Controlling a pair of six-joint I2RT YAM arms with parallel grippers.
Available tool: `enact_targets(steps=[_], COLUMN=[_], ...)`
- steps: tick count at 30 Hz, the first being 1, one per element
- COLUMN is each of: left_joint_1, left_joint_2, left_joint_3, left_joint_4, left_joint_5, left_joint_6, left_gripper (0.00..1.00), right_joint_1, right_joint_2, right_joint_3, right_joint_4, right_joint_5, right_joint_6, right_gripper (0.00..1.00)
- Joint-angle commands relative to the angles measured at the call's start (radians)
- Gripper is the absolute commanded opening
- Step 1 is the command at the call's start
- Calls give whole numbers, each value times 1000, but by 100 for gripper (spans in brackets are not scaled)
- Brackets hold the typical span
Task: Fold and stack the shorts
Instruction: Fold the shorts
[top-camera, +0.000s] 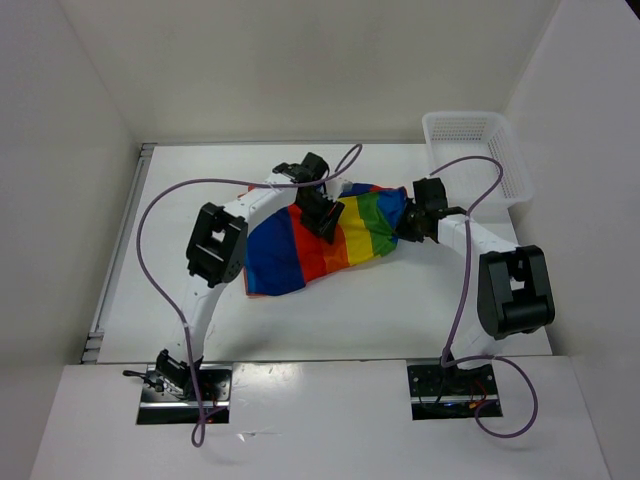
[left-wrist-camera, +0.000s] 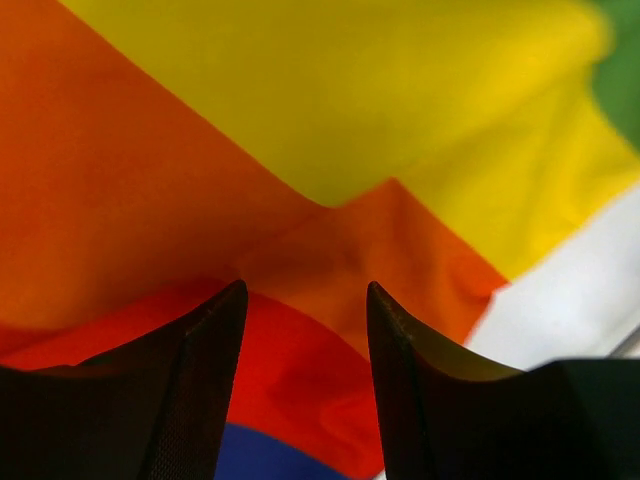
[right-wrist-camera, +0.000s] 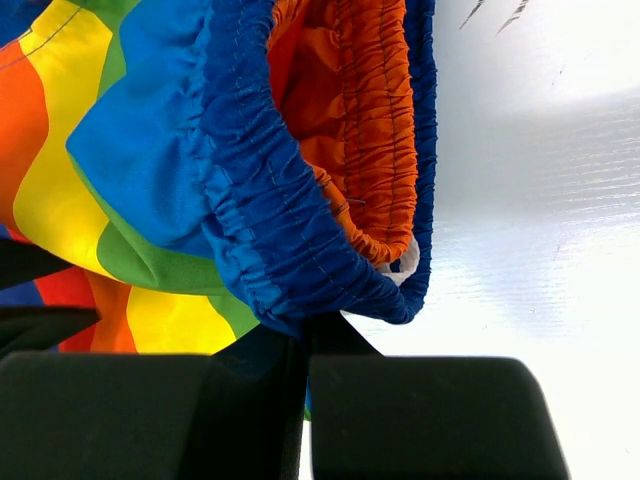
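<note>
The rainbow-striped shorts (top-camera: 320, 240) lie spread on the white table in the top view, blue end at the near left, green end at the right. My left gripper (top-camera: 324, 222) hovers open over the orange and red stripes (left-wrist-camera: 300, 300), its two dark fingers (left-wrist-camera: 200, 380) apart with only cloth below them. My right gripper (top-camera: 408, 228) is shut on the blue elastic waistband (right-wrist-camera: 270, 240) at the shorts' right edge; the orange inside of the waistband (right-wrist-camera: 360, 120) gapes open above the jaws.
A white mesh plastic basket (top-camera: 478, 150) stands at the far right corner of the table. White walls close in on the left, back and right. Purple cables loop over both arms.
</note>
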Motion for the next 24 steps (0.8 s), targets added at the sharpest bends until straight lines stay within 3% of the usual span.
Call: enact_targets(steps=[1, 6, 10, 14, 19, 24], left_joint_1=[-6, -16, 15, 151, 317, 356], left_joint_2=[-11, 27, -65, -181, -280, -257], left_joint_3=[28, -9, -65, -78, -252, -351], left_joint_4=[25, 25, 2, -86, -43, 21], left_joint_5=[-5, 4, 71, 120, 10, -40], left_joint_6=[4, 4, 4, 4, 4, 4], left_gripper=[59, 59, 60, 64, 64, 65], right_joint_1=[4, 4, 4, 22, 123, 214], right_joint_2=[1, -8, -8, -17, -17, 48], right_joint_3=[27, 37, 86, 149, 223, 309], right_joint_4=[0, -9, -76, -124, -181, -237], right_joint_5=[-3, 37, 112, 196, 340, 464], right_joint_6=[-18, -18, -49, -92, -147, -219], right_gripper=[0, 0, 0, 0, 0, 0])
